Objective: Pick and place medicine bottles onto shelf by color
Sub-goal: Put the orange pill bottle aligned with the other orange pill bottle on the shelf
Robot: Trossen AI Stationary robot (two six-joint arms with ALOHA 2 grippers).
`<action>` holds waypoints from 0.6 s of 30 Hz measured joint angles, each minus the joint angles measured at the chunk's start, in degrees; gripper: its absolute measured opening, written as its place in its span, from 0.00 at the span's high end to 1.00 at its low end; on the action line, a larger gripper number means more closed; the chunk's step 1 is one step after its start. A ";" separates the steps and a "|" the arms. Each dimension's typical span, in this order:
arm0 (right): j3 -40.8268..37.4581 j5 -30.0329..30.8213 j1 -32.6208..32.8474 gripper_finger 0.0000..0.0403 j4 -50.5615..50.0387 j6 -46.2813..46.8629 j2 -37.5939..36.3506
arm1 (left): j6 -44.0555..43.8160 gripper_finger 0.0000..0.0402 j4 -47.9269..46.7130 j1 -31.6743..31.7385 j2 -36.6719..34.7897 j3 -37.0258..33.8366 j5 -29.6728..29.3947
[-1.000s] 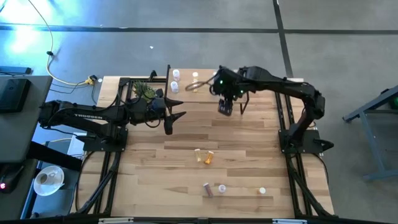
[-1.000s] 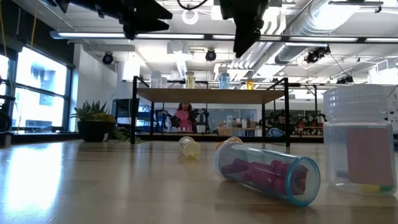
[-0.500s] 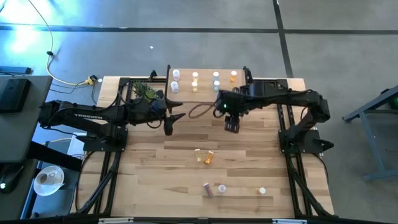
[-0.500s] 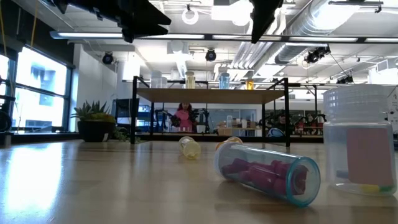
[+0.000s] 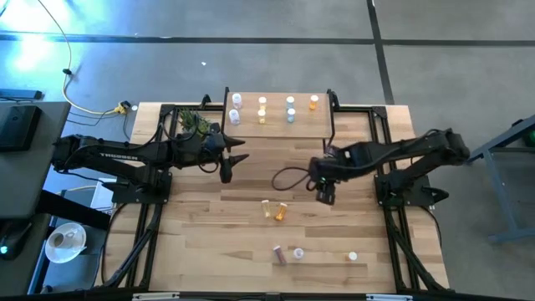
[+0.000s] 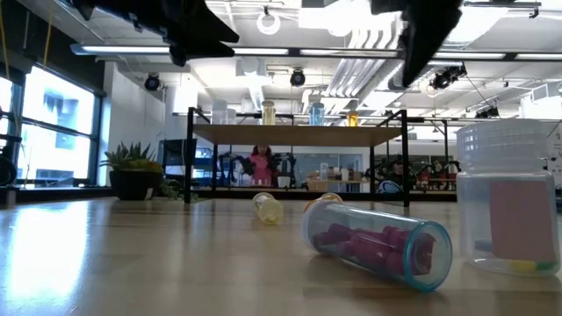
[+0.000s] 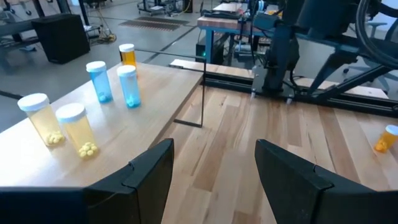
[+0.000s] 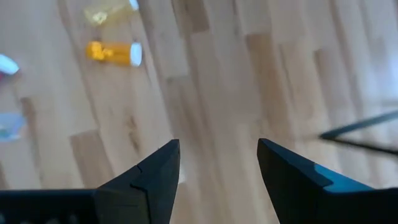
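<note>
High view first: nearest me, a purple bottle (image 5: pixel 280 255) lies on its side on the table (image 5: pixel 209 226), with a clear bottle (image 5: pixel 298 252) just beside it and a white-capped one (image 5: pixel 353 257) off to the right. Further up, a yellow bottle (image 5: pixel 267 206) and an orange bottle (image 5: pixel 280 211) lie close together mid-table. My right gripper (image 5: pixel 326 196) hangs above the boards just right of that pair, jaws wide and nothing between them; its wrist camera has the orange bottle (image 8: pixel 114 53) lying flat ahead. My left gripper (image 5: pixel 227 165) hovers near the shelf's (image 5: pixel 276 127) front left corner, fingers spread, empty. On the shelf top I see clear, yellow and blue bottles standing upright in pairs, and one orange bottle; the left wrist view shows two yellow bottles (image 7: pixel 78 129) and two blue bottles (image 7: pixel 129 86) side by side. A potted plant (image 5: pixel 194 123) sits left of the shelf.
</note>
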 joint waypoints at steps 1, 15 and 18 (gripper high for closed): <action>-1.32 -0.05 0.83 0.49 0.15 1.71 -1.15 | 0.00 0.46 -0.21 0.00 0.00 0.00 0.01; -16.86 1.33 15.79 0.49 5.68 17.20 -15.64 | -2.14 0.46 -2.03 -0.11 0.00 0.00 0.04; -20.05 1.38 19.27 0.49 6.10 19.57 -16.34 | -2.14 0.46 -2.18 -0.58 0.00 0.00 0.02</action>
